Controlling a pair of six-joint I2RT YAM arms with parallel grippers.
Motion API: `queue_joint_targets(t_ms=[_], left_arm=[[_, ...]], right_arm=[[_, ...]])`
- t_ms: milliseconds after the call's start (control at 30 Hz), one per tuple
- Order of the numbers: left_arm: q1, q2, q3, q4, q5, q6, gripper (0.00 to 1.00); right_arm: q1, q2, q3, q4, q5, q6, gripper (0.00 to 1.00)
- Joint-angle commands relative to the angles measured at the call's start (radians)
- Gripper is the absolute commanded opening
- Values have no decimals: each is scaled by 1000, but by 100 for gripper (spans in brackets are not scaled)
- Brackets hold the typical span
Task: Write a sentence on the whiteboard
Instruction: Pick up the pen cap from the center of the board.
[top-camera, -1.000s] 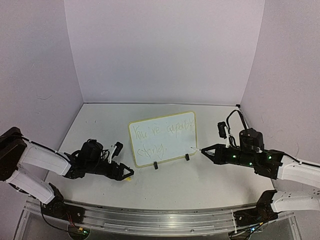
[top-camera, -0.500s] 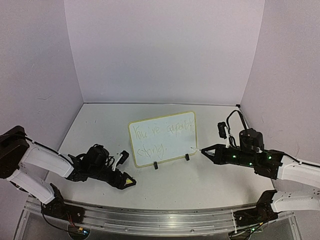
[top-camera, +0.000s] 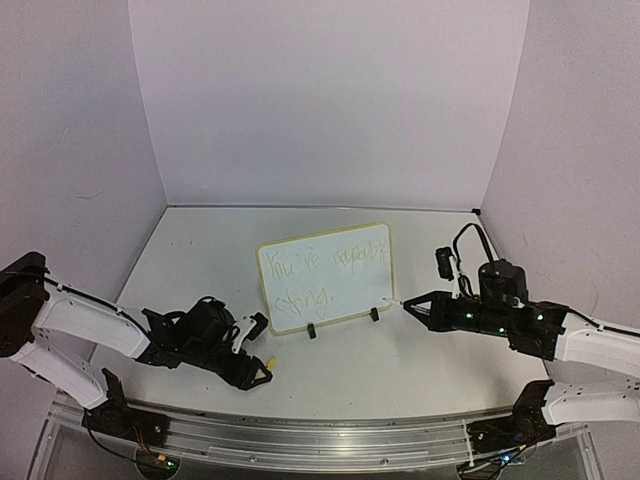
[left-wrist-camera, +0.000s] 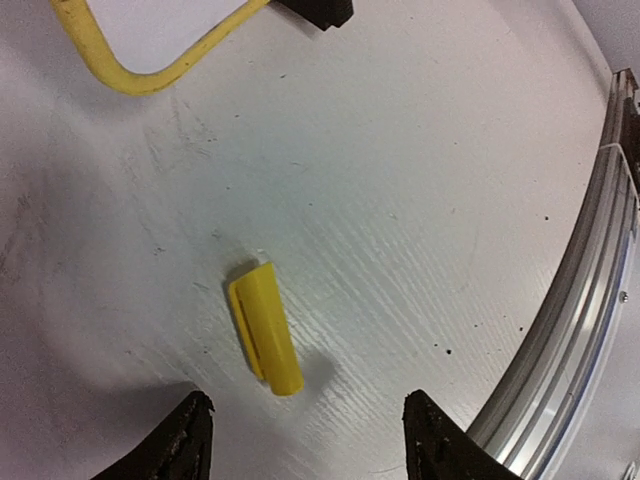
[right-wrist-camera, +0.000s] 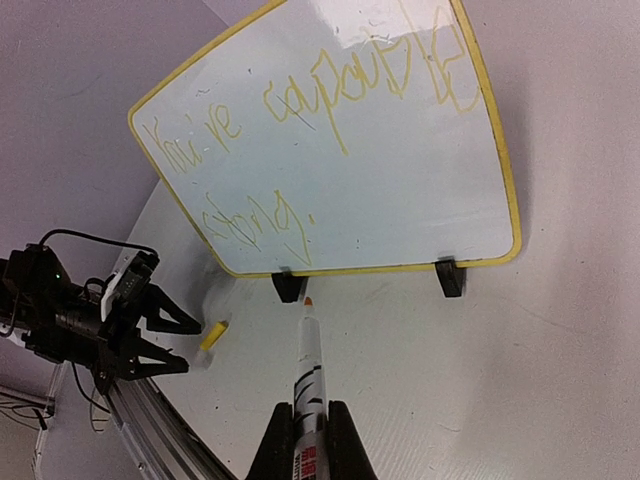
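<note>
Top external view showing the whiteboard (top-camera: 350, 292) standing on edge near the middle of the table (top-camera: 400, 370), resting on two black clip feet (top-camera: 312, 331) and facing the arms. Carrying the sentence (top-camera: 305, 298) in thin yellowish handwriting across two lines, the upper starting with "You're", the lower reading roughly "strong", the word after "You're" being hard to make out.

Finding the right gripper (right-wrist-camera: 310, 440) reaching in low from the right side, clamping a marker (right-wrist-camera: 308, 365) between closed fingers, barrel pointing toward the board. Placing the marker's tip, from above, near the board's lower right corner; seeing it, in the right wrist view, just short of the lower yellow rim. Not telling whether tip and board are touching.

Finding the left gripper (left-wrist-camera: 310, 435) hanging low over the table to the left front of the board, fingers standing apart and gripping nothing. Spotting, in the left wrist view, a yellow cap (left-wrist-camera: 265, 328) lying flat on the table just ahead of those fingers, apart from both and roughly in line with the gap between them. Showing also, in that view, the board's rounded lower corner at top left, well clear of the cap, and a metal rail (left-wrist-camera: 590, 300) running along the table's near edge.
</note>
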Motion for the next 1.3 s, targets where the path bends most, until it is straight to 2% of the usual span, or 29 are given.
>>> queue_joint_targets(t_ms=[0,333,567,700,1000,1267], left_arm=[[-1,-17,64,-112,-110,8,60],[-24,79,135,-137,-99,35,46],[-92,131,208,-272,-321,-2,30],[-122,162,237,-330,-398,-23,28],[-179,233,268,-349,-427,-31,24],[-206,252,274,-375,-433,-32,1]], right_arm=[[0,-25,-9,0,14,1,0],[1,-22,-13,-1,24,-5,0],[0,-34,-16,-14,30,-8,0],[0,-35,-19,-15,35,-8,0],[0,-29,-19,-17,36,-9,0],[0,-31,-4,-25,-7,-6,0]])
